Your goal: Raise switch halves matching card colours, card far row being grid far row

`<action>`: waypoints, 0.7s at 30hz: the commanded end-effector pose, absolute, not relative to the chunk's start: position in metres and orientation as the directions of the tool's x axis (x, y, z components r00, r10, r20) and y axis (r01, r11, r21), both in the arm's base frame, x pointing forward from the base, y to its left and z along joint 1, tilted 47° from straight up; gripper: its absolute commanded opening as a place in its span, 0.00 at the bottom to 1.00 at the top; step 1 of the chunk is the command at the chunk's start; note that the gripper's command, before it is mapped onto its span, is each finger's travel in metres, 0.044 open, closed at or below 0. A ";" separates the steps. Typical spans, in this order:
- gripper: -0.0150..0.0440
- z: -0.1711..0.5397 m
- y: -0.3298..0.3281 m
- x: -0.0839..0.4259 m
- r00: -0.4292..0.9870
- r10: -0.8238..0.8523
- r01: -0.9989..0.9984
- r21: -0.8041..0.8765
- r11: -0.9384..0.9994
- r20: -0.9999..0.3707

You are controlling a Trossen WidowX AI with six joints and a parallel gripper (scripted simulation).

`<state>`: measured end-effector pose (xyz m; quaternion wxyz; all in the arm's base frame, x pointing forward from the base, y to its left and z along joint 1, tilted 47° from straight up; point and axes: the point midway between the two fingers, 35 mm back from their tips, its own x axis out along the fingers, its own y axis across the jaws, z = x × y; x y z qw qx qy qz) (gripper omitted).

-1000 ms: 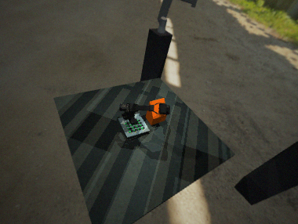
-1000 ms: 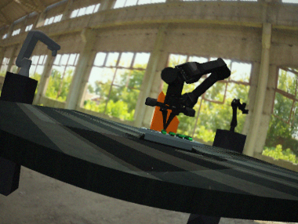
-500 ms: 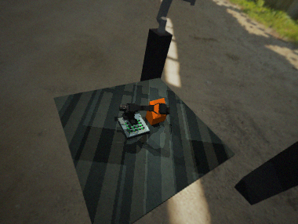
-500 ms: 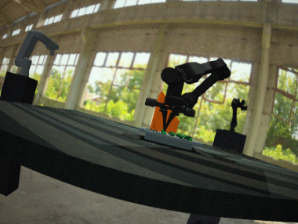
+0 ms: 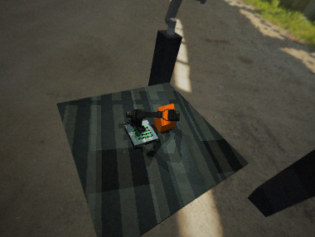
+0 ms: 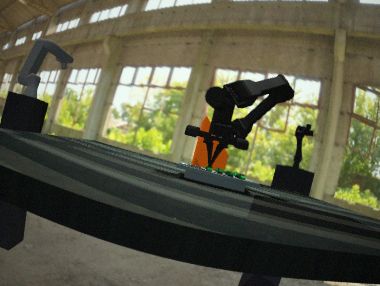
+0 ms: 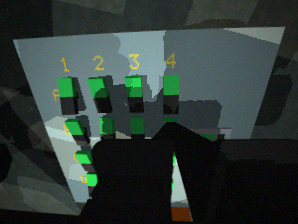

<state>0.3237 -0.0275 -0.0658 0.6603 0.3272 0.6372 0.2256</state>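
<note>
From my end, the wrist view hides the most: the dark gripper (image 5: pixel 140 129) (image 6: pixel 212 166) (image 7: pixel 170 126) fills the lower middle of it and covers much of the switch panel (image 5: pixel 155 138) (image 6: pixel 215 178) (image 7: pixel 195 50). Row A I can read in full under the yellow numbers 1 to 4, each switch showing a green part and a dark part. Of the next row I get column 1 (image 7: pixel 77 131) whole, while columns 2 to 4 are cut off at the bottom by my own hardware. Below that, only the column 1 switches show at the left, plus slivers of green beside the fingers. The small card (image 7: pixel 210 136) peeks out to the right of the grid, most of it blocked, so I can't read its pattern. From the top and from the side, the switches are too small for me to tell which ends are raised.

The arm (image 5: pixel 147 113) (image 6: pixel 257 92) reaches out, bends at the elbow and points its gripper down at the panel, the fingertips low over the switches; I cannot tell whether they touch one. The fingers are together with nothing between them. The panel lies on the table (image 5: pixel 124 182) (image 6: pixel 125 200), near the orange block (image 5: pixel 166 124) (image 6: pixel 201 152), which stands upright.
</note>
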 end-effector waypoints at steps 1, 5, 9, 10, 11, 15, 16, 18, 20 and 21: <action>0.25 -0.067 -0.026 0.323 0.086 0.718 0.124 0.722 0.680 -0.691; 0.25 -0.067 -0.026 0.323 0.086 0.718 0.124 0.723 0.680 -0.691; 0.25 -0.067 -0.025 0.323 0.086 0.718 0.124 0.723 0.680 -0.691; 0.25 -0.068 -0.025 0.323 0.086 0.718 0.124 0.723 0.680 -0.691; 0.25 -0.068 -0.025 0.323 0.086 0.718 0.124 0.723 0.680 -0.691; 0.25 -0.068 -0.025 0.323 0.086 0.718 0.124 0.723 0.680 -0.691; 0.25 -0.068 -0.025 0.323 0.086 0.718 0.124 0.723 0.680 -0.691; 0.25 -0.068 -0.024 0.323 0.086 0.718 0.124 0.723 0.680 -0.691; 0.25 -0.068 -0.024 0.323 0.086 0.718 0.124 0.723 0.680 -0.691; 0.25 -0.069 -0.024 0.323 0.086 0.718 0.124 0.723 0.680 -0.691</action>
